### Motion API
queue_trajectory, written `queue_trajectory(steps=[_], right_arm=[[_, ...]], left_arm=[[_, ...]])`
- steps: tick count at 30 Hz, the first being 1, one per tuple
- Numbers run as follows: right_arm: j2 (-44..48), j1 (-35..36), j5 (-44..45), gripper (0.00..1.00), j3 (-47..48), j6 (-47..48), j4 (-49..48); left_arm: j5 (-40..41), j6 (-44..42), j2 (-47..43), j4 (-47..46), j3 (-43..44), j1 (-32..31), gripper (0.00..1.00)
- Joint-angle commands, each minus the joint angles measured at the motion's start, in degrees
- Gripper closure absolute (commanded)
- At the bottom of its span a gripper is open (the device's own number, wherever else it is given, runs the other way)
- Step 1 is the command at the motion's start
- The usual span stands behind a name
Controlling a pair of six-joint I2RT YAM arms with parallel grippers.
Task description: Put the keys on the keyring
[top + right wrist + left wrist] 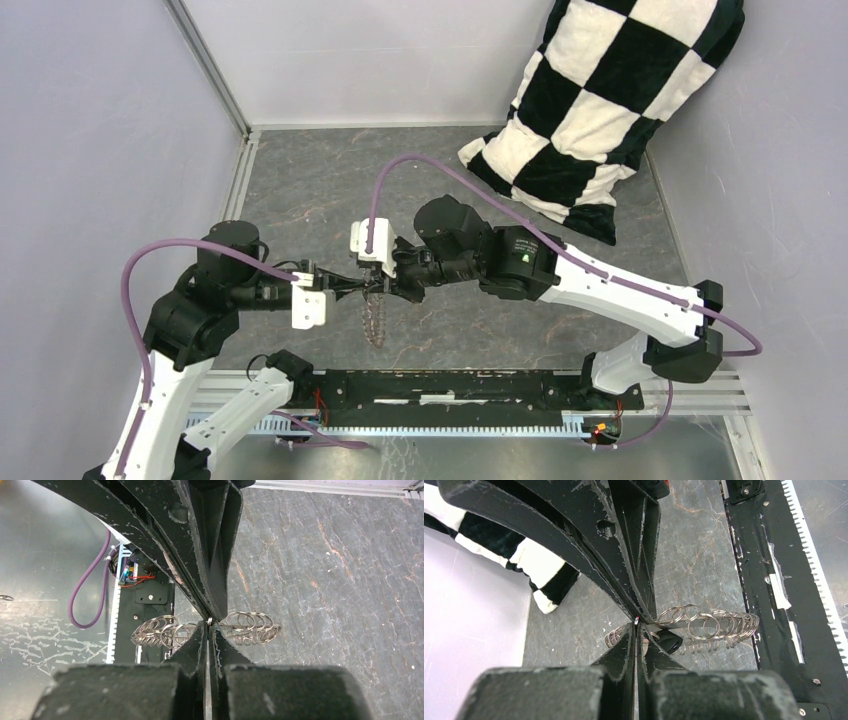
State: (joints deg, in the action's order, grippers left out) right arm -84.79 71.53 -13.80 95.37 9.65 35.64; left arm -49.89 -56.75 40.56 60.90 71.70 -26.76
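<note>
The keyring (376, 320) hangs in the air between both arms, a metal ring strung with many small silvery loops (711, 625) (250, 625). My left gripper (350, 286) (636, 626) is shut, pinching the ring's wire at its tips. My right gripper (381, 284) (209, 623) comes from the opposite side, tip to tip with the left, and is shut on the same wire. One key's black head (670, 641) shows just right of the left fingertips, close under the ring. Whether it hangs on the ring I cannot tell.
A black-and-white checkered pillow (600, 110) leans in the far right corner. A black rail (450, 385) (769, 580) runs along the near table edge below the hanging ring. Grey walls enclose the left, back and right.
</note>
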Motion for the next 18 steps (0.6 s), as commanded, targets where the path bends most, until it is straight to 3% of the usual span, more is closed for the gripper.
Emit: queue_trajectory(steps=[1,5,6,8,13,18], right_arm=[[2.54,-0.19,0.11,1.0,-1.99,-0.94,-5.79],[3.76,-0.33,-2.17,1.0,-5.07,-1.74,-9.54],[4.61,-0.52,-2.73,1.0,-6.34,-2.19,-11.31],[6.95,-1.44,-4.25,1.0,-10.86,-3.38,-16.21],[18.11,-5.7,-8.72,1.0,-31.8,-11.43,-43.85],[22.24,-7.26,-10.49,1.0,-41.94,-17.1,-62.08]], left_arm=[[-3.15,1.19,-0.48,-3.78,1.44,-0.13,0.98],[-3.59,0.97,-0.71,-3.78,1.1,-0.13,0.98],[-3.62,1.08,-0.74,-3.78,1.07,-0.13,0.94],[-3.47,2.63,-0.98,-4.63,0.95,-0.13,0.74],[-2.39,12.75,-2.11,-11.73,0.56,-0.13,0.6],[-2.18,19.67,-1.92,-13.34,0.93,-0.13,0.62]])
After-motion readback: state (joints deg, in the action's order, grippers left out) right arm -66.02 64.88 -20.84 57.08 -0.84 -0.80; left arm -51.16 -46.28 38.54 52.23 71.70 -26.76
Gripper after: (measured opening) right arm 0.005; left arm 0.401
